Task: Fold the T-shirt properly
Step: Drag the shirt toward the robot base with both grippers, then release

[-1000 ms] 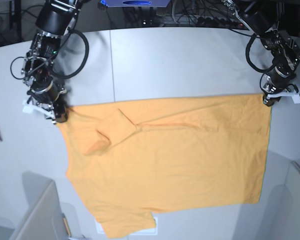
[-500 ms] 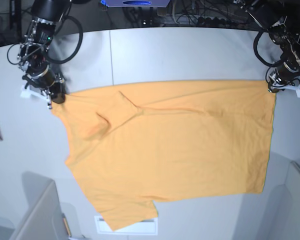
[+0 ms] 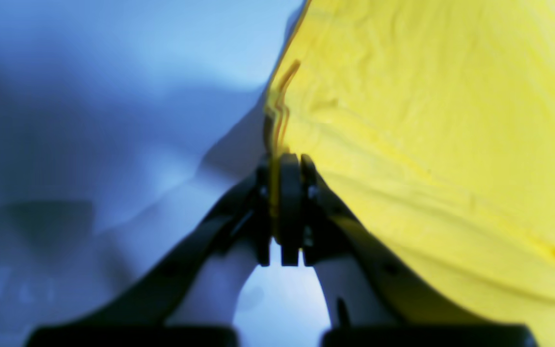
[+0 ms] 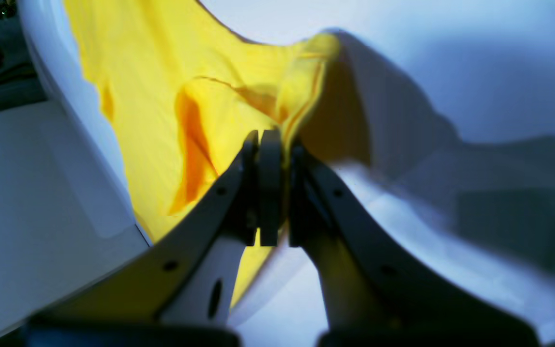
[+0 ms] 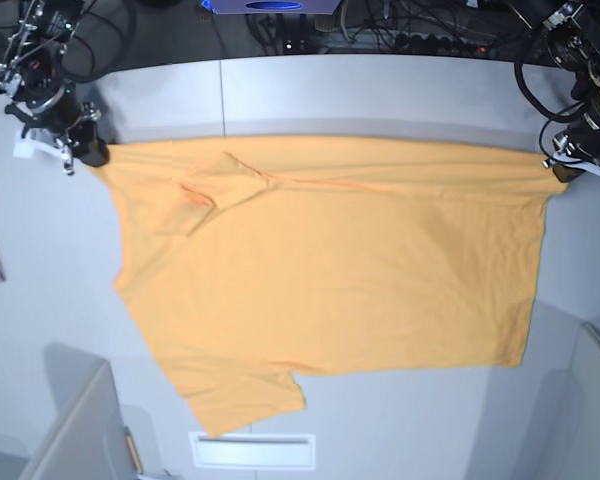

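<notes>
Compared with the earlier base frames, both arms have drawn away from you toward the far side of the surface [image 5: 380, 95], carrying the T-shirt's [image 5: 330, 270] upper edge with them, so the cloth lies flatter and wider.

Base view: you see the T-shirt spread plain side up across the middle of the surface, one sleeve folded over near its upper left, the other reaching toward the near edge. The right end effector [image 5: 88, 153] holds one top corner, the left end effector [image 5: 561, 170] the other; pulling apart keeps that edge taut, probably to smooth the cloth before a fold.

Left wrist view: the left end effector [image 3: 282, 166] is pressed together on a thin edge of the T-shirt [image 3: 427, 120], which stretches away to the right.

Right wrist view: the right end effector [image 4: 270, 144] pinches a bunched corner of the T-shirt [image 4: 152, 96], creased just behind the grip.
</notes>
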`<state>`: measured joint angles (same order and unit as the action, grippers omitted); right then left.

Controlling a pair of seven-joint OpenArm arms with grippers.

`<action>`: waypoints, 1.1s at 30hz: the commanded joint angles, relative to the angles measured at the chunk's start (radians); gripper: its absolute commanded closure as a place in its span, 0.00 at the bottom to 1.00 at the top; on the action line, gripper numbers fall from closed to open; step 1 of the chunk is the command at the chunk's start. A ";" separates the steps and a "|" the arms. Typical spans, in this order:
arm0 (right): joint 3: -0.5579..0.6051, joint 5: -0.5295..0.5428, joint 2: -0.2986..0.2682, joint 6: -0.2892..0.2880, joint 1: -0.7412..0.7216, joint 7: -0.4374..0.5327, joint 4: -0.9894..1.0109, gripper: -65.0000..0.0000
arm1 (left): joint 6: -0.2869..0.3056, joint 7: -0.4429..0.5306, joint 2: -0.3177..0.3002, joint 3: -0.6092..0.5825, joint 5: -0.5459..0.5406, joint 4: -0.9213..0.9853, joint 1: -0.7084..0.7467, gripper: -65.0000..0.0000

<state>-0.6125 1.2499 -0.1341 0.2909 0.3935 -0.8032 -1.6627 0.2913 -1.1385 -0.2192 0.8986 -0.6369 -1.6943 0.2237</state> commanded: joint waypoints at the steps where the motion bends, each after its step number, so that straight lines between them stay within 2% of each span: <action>1: -0.017 0.003 -0.012 -0.003 0.011 0.006 -0.011 1.00 | -0.002 0.025 -0.023 0.007 0.005 -0.025 0.009 1.00; 6: -0.024 0.001 0.006 -0.005 0.049 -0.032 -0.021 1.00 | -0.002 0.028 -0.019 0.001 0.005 -0.056 0.101 1.00; 13: -0.024 -0.002 0.011 -0.005 0.092 -0.031 -0.023 1.00 | 0.000 0.030 -0.019 0.009 0.005 -0.125 0.224 1.00; 33: -0.016 -0.003 0.009 -0.005 0.181 -0.032 -0.023 1.00 | 0.000 0.030 -0.016 0.011 0.005 -0.129 0.313 1.00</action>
<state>-0.6216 1.2385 -0.1120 0.2951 0.5663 -0.8425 -1.6680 0.2916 -1.1225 -0.2192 0.8978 -0.6338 -1.8050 0.5301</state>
